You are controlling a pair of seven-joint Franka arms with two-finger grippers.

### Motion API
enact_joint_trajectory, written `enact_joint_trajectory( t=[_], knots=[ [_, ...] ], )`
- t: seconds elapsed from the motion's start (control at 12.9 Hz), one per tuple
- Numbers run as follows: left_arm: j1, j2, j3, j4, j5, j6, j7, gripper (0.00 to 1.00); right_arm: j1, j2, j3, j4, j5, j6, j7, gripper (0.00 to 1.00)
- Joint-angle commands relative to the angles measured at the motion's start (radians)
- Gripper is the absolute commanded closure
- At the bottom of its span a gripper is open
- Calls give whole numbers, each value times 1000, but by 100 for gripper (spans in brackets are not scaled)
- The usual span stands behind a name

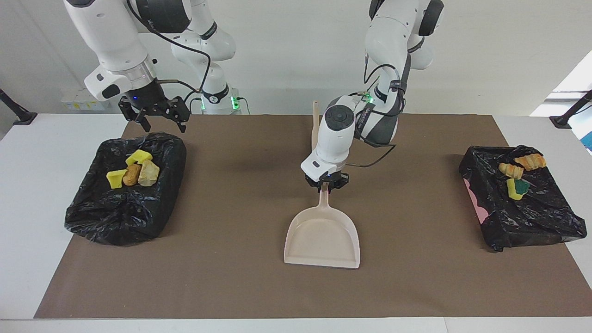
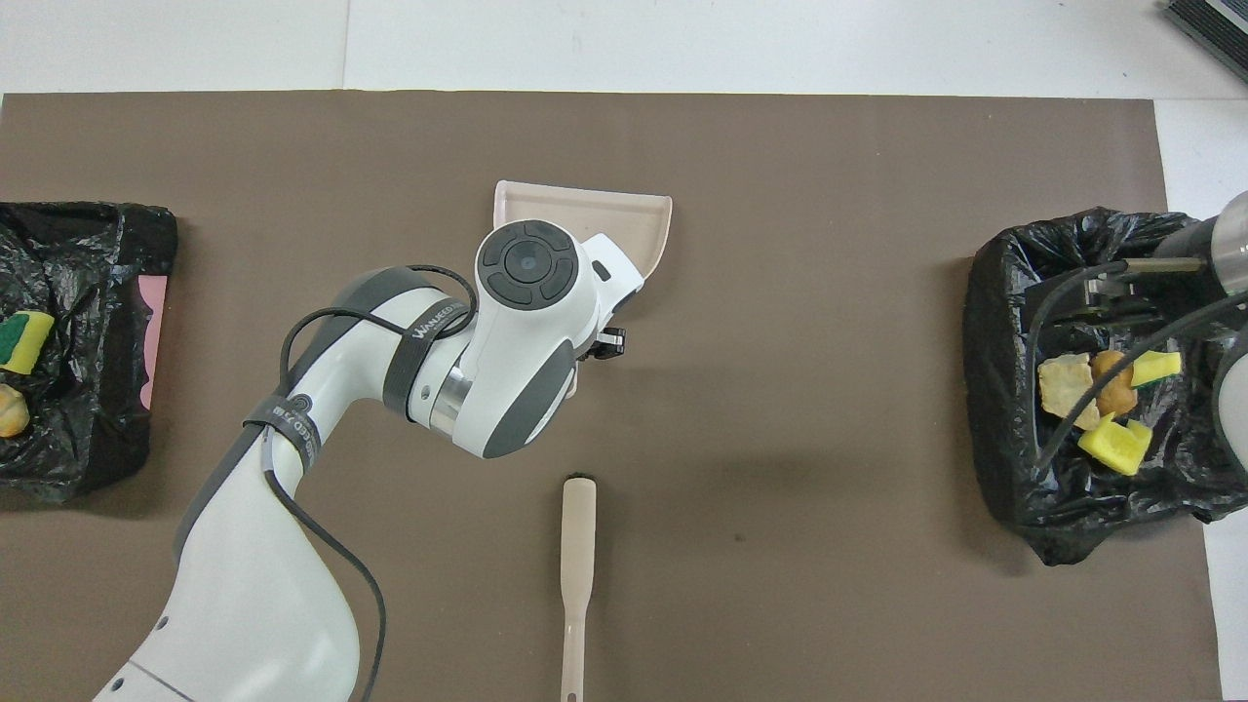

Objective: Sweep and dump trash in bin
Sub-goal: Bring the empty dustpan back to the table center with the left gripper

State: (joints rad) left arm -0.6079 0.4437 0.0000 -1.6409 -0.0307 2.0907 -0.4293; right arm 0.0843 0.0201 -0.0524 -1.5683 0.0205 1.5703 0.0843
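Observation:
The beige dustpan (image 1: 323, 236) lies flat on the brown mat (image 1: 231, 259) in the middle of the table, and also shows in the overhead view (image 2: 624, 219). My left gripper (image 1: 327, 183) is shut on its handle. My right gripper (image 1: 164, 125) is open and empty, up over the black-lined bin (image 1: 115, 222) at the right arm's end. That bin holds several pieces of trash (image 1: 134, 171): yellow sponge chunks and bread. The bin (image 1: 532, 217) at the left arm's end holds two croissant pieces (image 1: 520, 165) and a yellow-green sponge (image 1: 517, 187).
The beige brush (image 2: 577, 575) lies on the mat nearer to the robots than the dustpan, its handle pointing toward them. In the overhead view my left arm covers the dustpan's handle. No scraps lie on the mat.

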Motion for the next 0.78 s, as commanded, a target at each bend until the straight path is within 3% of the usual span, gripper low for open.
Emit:
enact_joint_trajectory(
  t=[0.0,0.08,0.16,0.54,0.7],
  knots=[
    [-16,-5,18,-13,-15,9,-2,23,-14,-5,3,7,22,-16,-9,0],
    [-12,-5,20,-13,-11,2,7,5,-14,-5,3,7,22,-15,-9,0],
    [-1,-11,20,-13,-5,-3,10,0,-14,-5,3,7,22,-16,-9,0],
    [109,-150,45,-17,52,-153,110,0,-12,-5,5,7,22,-12,-9,0],
    [183,-239,43,-46,57,-173,191,0,-14,-5,3,7,22,-12,-9,0]
  ],
)
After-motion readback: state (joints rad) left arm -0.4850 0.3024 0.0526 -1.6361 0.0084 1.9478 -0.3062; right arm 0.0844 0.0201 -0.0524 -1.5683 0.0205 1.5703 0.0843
